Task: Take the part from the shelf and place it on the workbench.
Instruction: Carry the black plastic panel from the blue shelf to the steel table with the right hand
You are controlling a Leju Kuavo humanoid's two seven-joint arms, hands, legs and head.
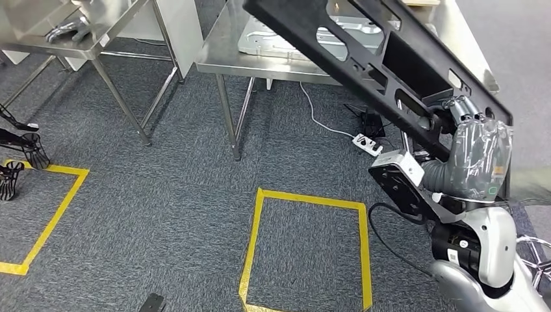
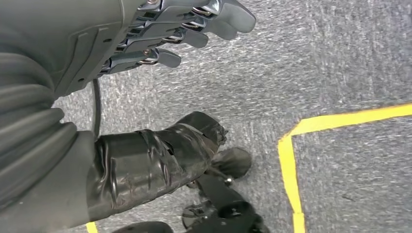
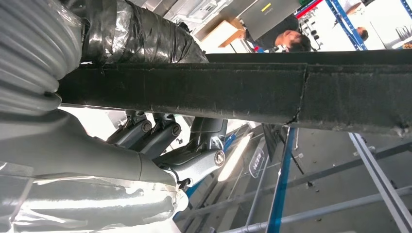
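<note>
The part [image 1: 364, 58] is a long black frame with cut-outs. It hangs tilted in the air, its upper end over the steel workbench [image 1: 217, 62]. My right hand [image 1: 462, 120] grips it near its lower end, fingers wrapped around one rail. In the right wrist view the part [image 3: 243, 92] runs across as a black bar with my right hand [image 3: 189, 155] closed under it. My left hand [image 2: 145, 34] hangs over the grey carpet with its fingers apart and nothing in them.
A flat silver panel [image 1: 305, 36] lies on the workbench. A second steel table [image 1: 97, 42] stands at the far left. A white power strip [image 1: 367, 144] and cable lie under the workbench. Yellow tape [image 1: 260, 221] marks squares on the carpet. A person [image 3: 291, 36] stands beyond.
</note>
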